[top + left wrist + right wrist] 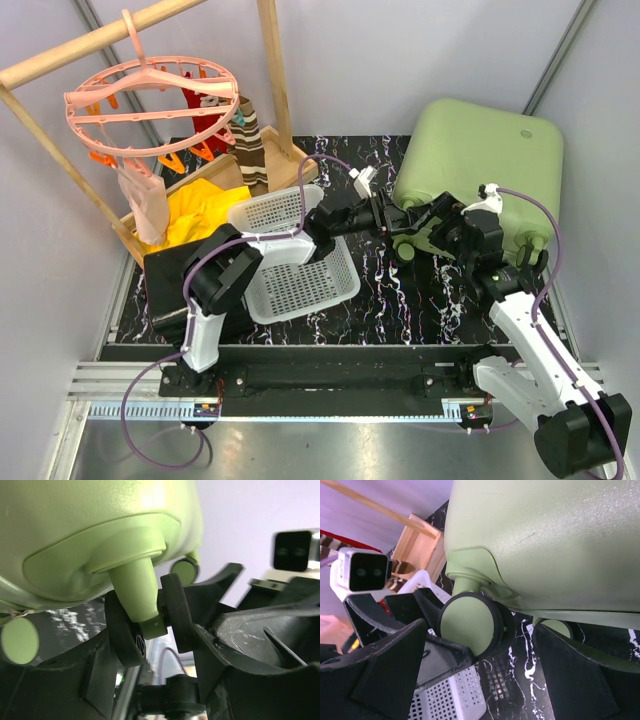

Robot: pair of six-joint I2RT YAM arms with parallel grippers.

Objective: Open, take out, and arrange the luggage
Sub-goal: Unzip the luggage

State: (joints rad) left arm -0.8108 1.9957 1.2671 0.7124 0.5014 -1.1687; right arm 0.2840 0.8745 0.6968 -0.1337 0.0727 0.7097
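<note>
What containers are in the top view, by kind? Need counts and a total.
luggage, light green: 1
white perforated basket: 1
black case: 1
Total: 3

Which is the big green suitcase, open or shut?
Looks shut: the light-green hard-shell suitcase shows only its smooth outside, no gap or inside.
</note>
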